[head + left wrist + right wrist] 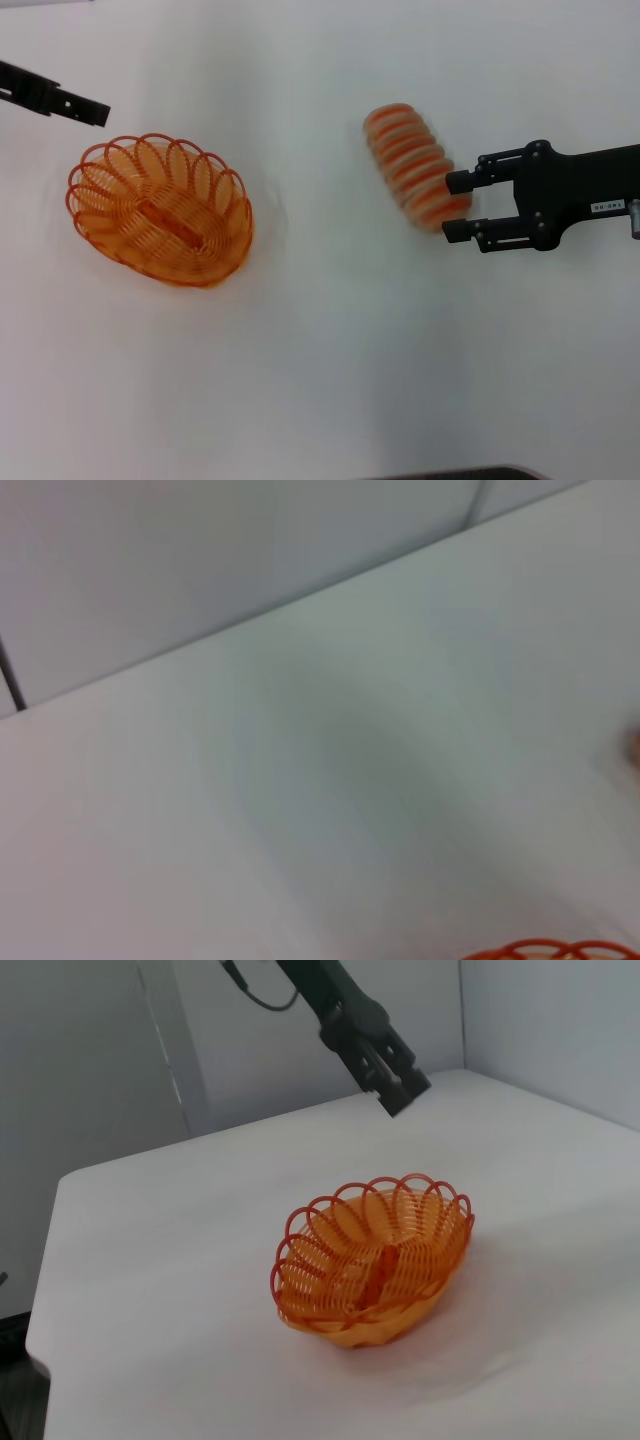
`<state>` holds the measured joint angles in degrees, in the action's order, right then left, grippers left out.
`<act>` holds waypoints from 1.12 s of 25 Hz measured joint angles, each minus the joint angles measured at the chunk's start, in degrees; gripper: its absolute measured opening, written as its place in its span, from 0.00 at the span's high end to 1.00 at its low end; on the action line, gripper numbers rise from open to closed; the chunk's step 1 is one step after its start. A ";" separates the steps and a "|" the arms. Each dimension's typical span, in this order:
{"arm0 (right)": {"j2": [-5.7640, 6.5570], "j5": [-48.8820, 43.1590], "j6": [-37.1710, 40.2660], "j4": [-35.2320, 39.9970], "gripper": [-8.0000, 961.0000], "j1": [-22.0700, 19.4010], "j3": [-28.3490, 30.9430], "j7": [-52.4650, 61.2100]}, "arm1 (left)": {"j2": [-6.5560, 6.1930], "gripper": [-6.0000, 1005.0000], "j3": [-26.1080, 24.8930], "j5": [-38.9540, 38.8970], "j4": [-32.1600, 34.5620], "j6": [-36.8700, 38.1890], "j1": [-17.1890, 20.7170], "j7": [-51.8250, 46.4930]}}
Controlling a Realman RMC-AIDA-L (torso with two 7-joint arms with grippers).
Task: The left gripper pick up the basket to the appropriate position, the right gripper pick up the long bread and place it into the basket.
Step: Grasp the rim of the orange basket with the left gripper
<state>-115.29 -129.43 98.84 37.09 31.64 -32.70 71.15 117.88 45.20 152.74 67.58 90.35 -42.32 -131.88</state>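
The orange wire basket rests on the white table at the left. It also shows in the right wrist view, and a bit of its rim shows in the left wrist view. The left gripper hovers beyond the basket's far left side, apart from it; it also shows in the right wrist view. The long bread lies on the table right of centre. The right gripper is open, with its two fingers on either side of the bread's near right end.
The white table spreads around both things. Grey walls stand behind the table's far edge. A dark object sits at the bottom edge of the head view.
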 joint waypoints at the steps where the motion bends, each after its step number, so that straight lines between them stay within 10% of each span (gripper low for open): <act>1: -0.04 -0.01 -0.02 -0.01 0.33 0.02 0.00 -0.22 | 0.09 0.20 0.80 0.97 -0.70 -0.53 -0.49 -0.82; 28: -1.12 -0.03 -2.41 -0.54 0.33 1.92 -0.62 -0.45 | 1.12 0.23 9.56 10.86 -15.42 -12.59 -3.81 -4.16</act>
<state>-116.41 -129.46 96.43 36.55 33.56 -33.31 70.70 119.00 54.76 163.60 52.15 77.77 -46.13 -136.04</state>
